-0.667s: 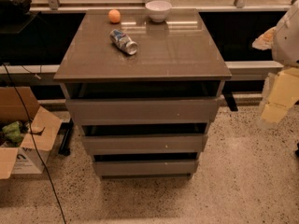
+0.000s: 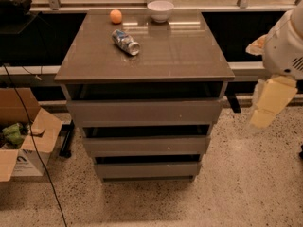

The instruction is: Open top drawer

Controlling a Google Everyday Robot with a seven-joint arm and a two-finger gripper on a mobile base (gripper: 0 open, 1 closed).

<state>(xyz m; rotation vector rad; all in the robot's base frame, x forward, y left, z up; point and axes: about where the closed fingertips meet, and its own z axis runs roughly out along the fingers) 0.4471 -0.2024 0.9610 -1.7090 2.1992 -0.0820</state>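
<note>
The top drawer (image 2: 144, 111) is the widest of three plain grey-brown flat fronts under the glossy top of the cabinet (image 2: 189, 56). A dark gap shows above its front. Two narrower drawer fronts, the middle (image 2: 147, 145) and the bottom (image 2: 147, 169), sit below it. My gripper (image 2: 268, 103) hangs at the right edge of the view, to the right of the cabinet and level with the top drawer, apart from it. Its pale yellow fingers (image 2: 272, 96) point down.
On the cabinet top lie a crushed can (image 2: 126, 41), an orange ball (image 2: 116, 16) and a white bowl (image 2: 160, 10). An open cardboard box (image 2: 23, 141) stands on the speckled floor at the left. A black cable (image 2: 33, 150) runs down past it. A railing is behind.
The gripper has shifted slightly at the right edge. The drawers and the objects on top have not moved.
</note>
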